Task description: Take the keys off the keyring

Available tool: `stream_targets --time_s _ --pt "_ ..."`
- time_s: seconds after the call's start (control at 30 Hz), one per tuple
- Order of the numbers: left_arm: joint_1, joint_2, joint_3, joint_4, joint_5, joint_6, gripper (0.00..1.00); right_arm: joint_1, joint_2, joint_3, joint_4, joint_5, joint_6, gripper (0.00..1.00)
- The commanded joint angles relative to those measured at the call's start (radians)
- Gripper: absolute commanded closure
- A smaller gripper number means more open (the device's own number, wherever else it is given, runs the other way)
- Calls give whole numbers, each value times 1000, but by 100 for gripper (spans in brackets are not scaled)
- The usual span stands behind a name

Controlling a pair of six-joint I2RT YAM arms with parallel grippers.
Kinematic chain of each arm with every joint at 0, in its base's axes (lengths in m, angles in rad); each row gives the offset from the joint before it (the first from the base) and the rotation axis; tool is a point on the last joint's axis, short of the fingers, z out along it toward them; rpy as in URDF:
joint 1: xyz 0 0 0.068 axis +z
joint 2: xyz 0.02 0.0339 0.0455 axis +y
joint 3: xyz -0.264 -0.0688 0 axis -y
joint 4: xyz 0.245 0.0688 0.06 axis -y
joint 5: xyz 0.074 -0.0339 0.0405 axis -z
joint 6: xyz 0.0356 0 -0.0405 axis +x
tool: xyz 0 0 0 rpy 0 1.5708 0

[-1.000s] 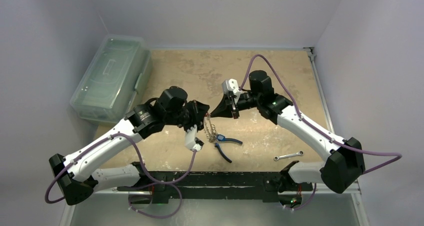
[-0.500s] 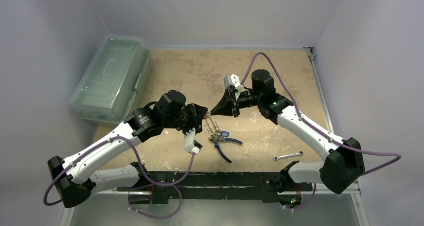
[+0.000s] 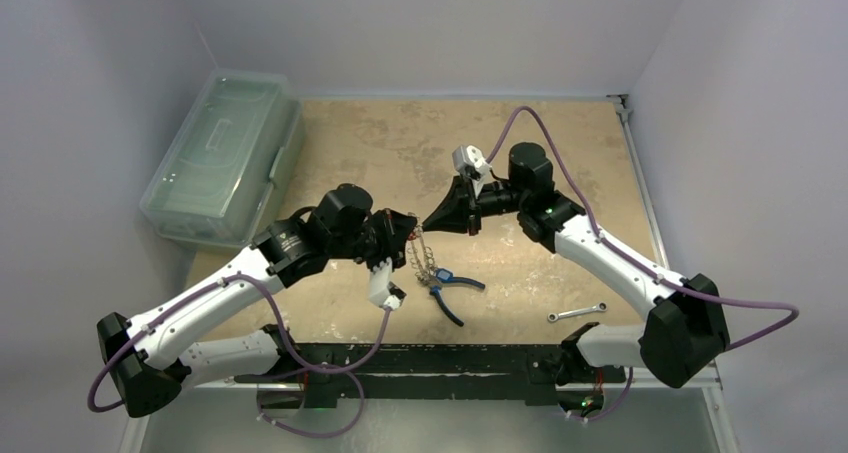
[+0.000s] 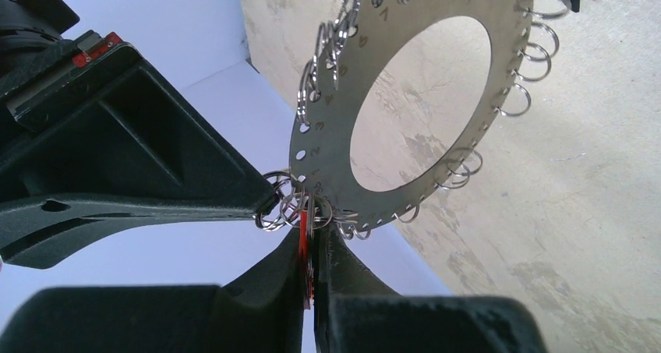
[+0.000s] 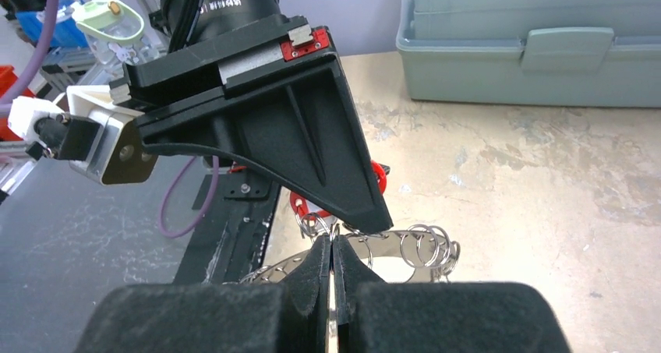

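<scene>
Pinching flat perforated keyring [image 4: 327, 127] (steel): left pincer [image 4: 313, 234].

Wearing white shells [image 3: 200, 308] over black joints [image 3: 345, 213], trailing looping purple cables [image 3: 560, 168], sporting black wedge fingers [image 5: 312, 158] with small red tabs [image 5: 305, 43].

Keyring [image 4: 323, 139] — flat silver numbered band (small rings [image 4: 460, 170] along edge), suspended midair; keys [image 3: 423, 261] dangling beneath.

My left gripper [image 3: 408, 235] and right gripper [image 3: 430, 225] meet tip to tip mid-table, both clamped on the keyring [image 3: 421, 258], which hangs below them and blocks any pass underneath. The pliers [image 3: 452, 286] lie just beside it. The wrench [image 3: 577, 313] sits well right; the box [image 3: 222, 153] walls the left. I see open table [image 3: 400, 143] behind.
</scene>
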Motion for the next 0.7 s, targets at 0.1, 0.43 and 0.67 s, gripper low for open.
stream_targets --time_s 0.1,0.43,0.67 --pt "-4 -16 -35 36 17 13 100 -14 -14 -6 159 -42 118 100" --pt "-8 -23 -41 71 4 -7 100 -29 -16 -18 146 -29 91 100" --pt "-8 -10 36 66 -1 -89 100 -29 -13 -13 -44 -6 -104 100"
